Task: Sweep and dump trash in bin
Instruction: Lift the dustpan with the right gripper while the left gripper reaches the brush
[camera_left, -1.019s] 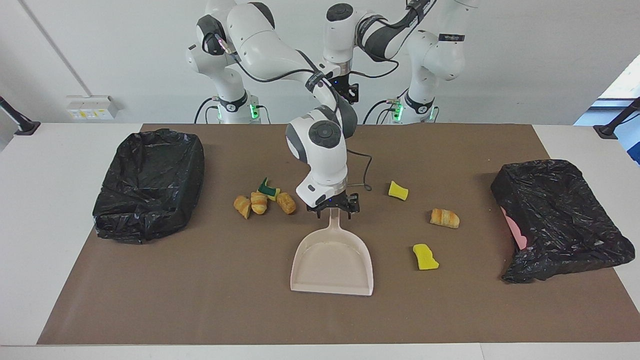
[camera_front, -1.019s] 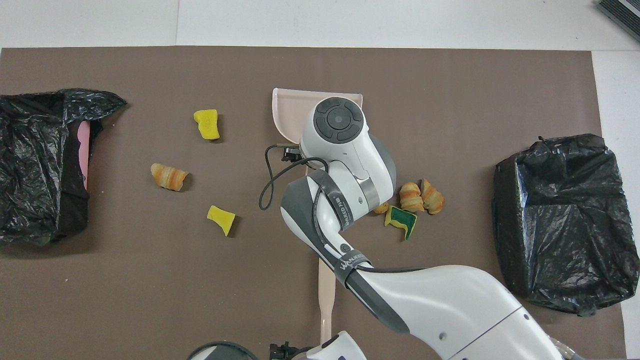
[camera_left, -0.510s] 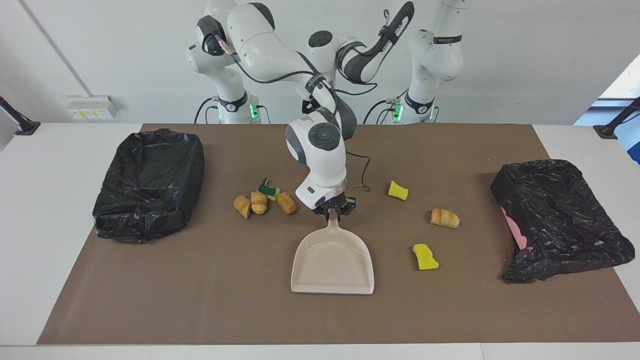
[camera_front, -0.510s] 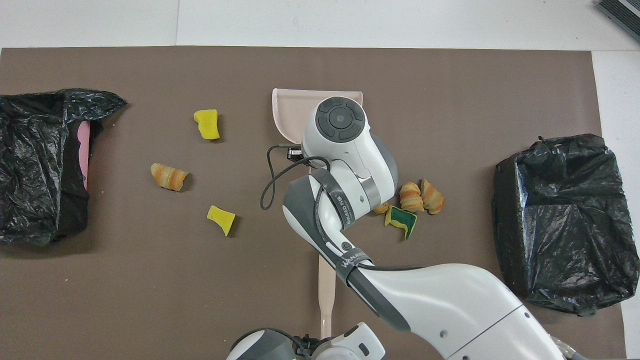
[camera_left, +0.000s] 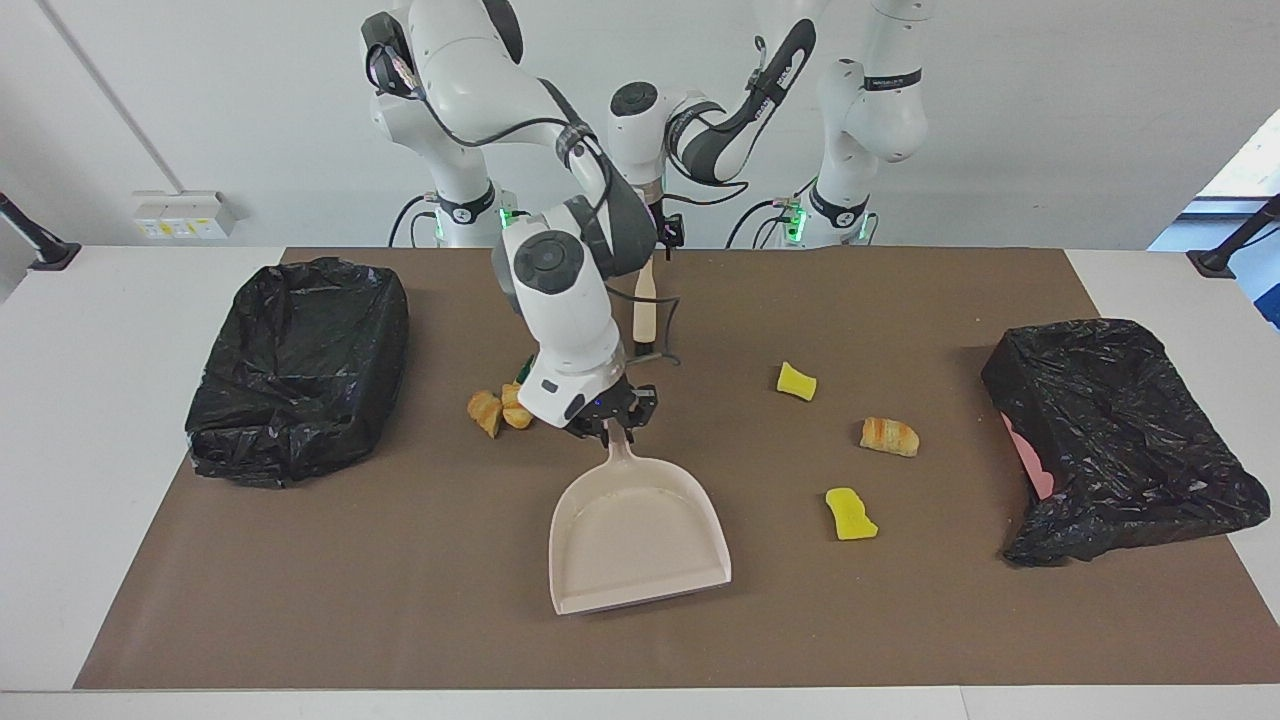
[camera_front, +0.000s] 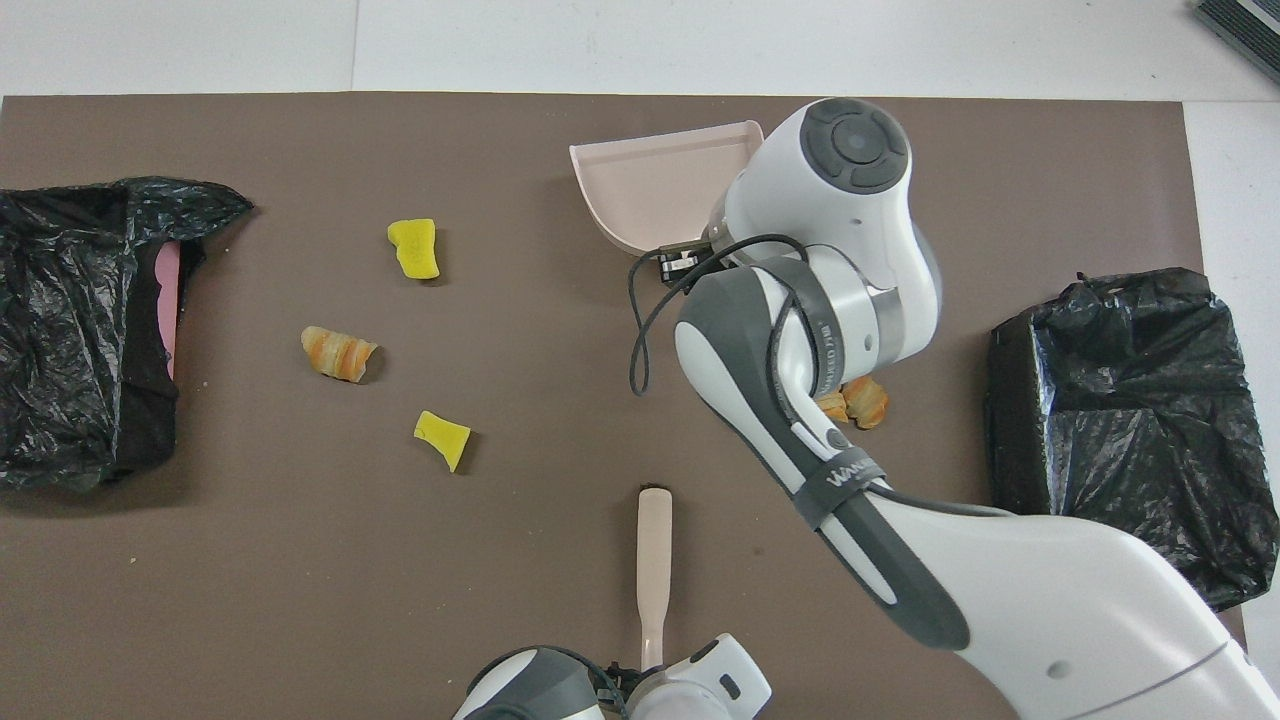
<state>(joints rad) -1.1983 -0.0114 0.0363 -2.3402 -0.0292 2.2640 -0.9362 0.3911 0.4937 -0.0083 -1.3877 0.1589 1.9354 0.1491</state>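
While the shut right gripper (camera_left: 612, 425) holds the beige plastic dustpan (camera_left: 640, 535) by its handle, the pan is empty. Yellow sponge chunks (camera_left: 851, 514) and golden-brown bread pieces (camera_left: 889, 436) all lie unswept; black-lined bins (camera_left: 300, 365) untouched. Left gripper (camera_left: 668, 232), open, over a beige brush handle (camera_left: 644, 310).

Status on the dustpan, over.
Right gripper shut on dustpan handle. Left gripper open at beige stick end. Bread pieces beside the handle, nothing between.
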